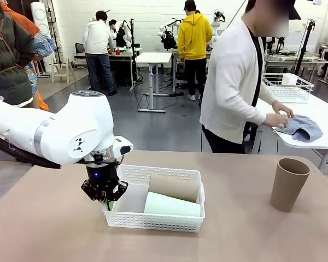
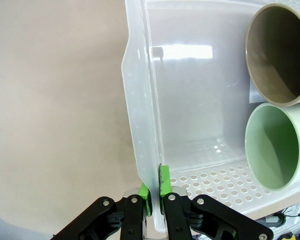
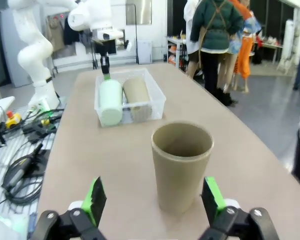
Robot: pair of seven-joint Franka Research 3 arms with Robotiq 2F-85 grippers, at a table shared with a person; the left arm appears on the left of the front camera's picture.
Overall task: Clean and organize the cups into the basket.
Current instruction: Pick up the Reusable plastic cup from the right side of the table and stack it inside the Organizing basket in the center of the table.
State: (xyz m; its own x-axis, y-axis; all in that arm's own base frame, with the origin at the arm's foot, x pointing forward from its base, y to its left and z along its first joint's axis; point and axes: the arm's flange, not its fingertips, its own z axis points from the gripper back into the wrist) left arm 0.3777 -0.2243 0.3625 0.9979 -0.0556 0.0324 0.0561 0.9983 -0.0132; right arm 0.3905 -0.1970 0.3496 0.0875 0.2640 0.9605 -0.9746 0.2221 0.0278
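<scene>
The white basket (image 1: 153, 221) sits mid-table. A tan-brown cup (image 1: 174, 187) and a mint green cup (image 1: 172, 206) lie on their sides in it. My left gripper (image 1: 105, 200) is shut on the basket's left wall. In the left wrist view my left gripper (image 2: 154, 194) pinches that thin wall (image 2: 140, 125), with the tan cup's mouth (image 2: 280, 55) and the mint cup's mouth (image 2: 277, 145) to the right. Another tan cup (image 1: 288, 184) stands upright at the table's right. My right gripper (image 3: 154, 201) is open, with that cup (image 3: 182, 165) just ahead of its fingers and untouched. Farther off are the basket (image 3: 157, 107) and left gripper (image 3: 106, 67).
A person stands beyond the table's far edge, both hands on a grey cloth (image 1: 300, 128) on a white side table, next to a wire rack (image 1: 287, 87). Cables (image 3: 25, 170) lie on the floor off one table edge. Bare tabletop separates the basket from the upright cup.
</scene>
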